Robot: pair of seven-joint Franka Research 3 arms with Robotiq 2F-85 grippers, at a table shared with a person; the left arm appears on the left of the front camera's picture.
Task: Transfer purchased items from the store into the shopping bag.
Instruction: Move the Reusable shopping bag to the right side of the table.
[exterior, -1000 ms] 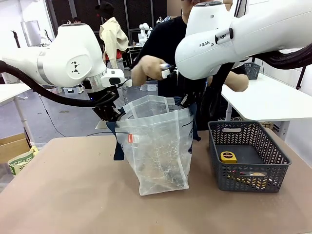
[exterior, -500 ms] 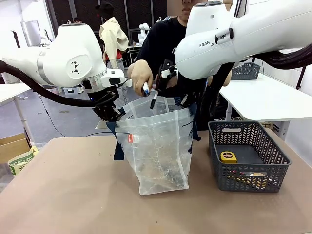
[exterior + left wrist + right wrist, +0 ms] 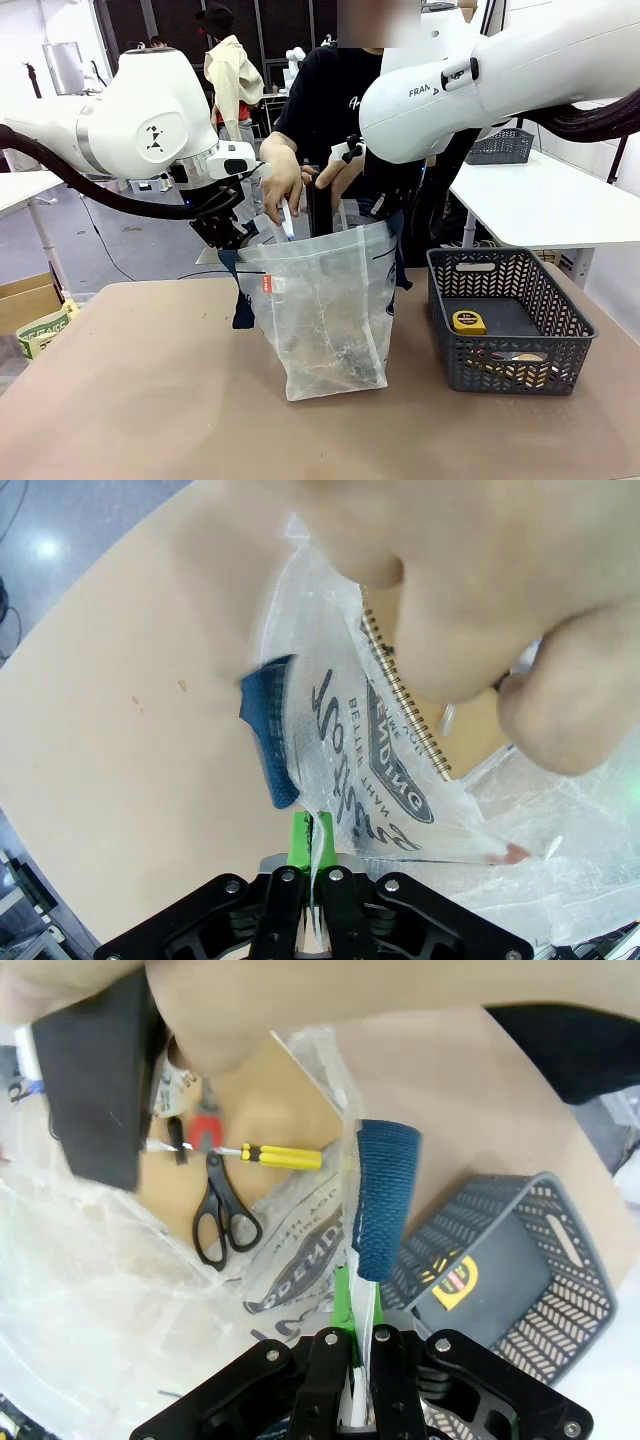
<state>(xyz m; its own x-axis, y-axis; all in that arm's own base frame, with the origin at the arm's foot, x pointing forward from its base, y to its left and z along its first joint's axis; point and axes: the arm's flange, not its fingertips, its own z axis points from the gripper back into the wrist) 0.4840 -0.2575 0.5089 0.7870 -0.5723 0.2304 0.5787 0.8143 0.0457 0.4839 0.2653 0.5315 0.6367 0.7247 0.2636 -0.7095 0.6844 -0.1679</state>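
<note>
In the middle of the worktop (image 3: 150,400) the shopping bag (image 3: 325,310) stands upright, its mouth held wide. The left gripper (image 3: 312,835) is pinched tight on one side of the rim, and the right gripper (image 3: 358,1310) is clamped on the opposite side, just by a blue handle (image 3: 382,1195). Inside lie scissors (image 3: 222,1218), a yellow-handled screwdriver (image 3: 285,1157) and a spiral notebook (image 3: 405,720). The person's hands (image 3: 285,180) reach into the mouth from the far side, one holding a flat black object (image 3: 318,205). Beside the bag, a grey basket (image 3: 505,370) holds a yellow tape measure (image 3: 468,322).
</note>
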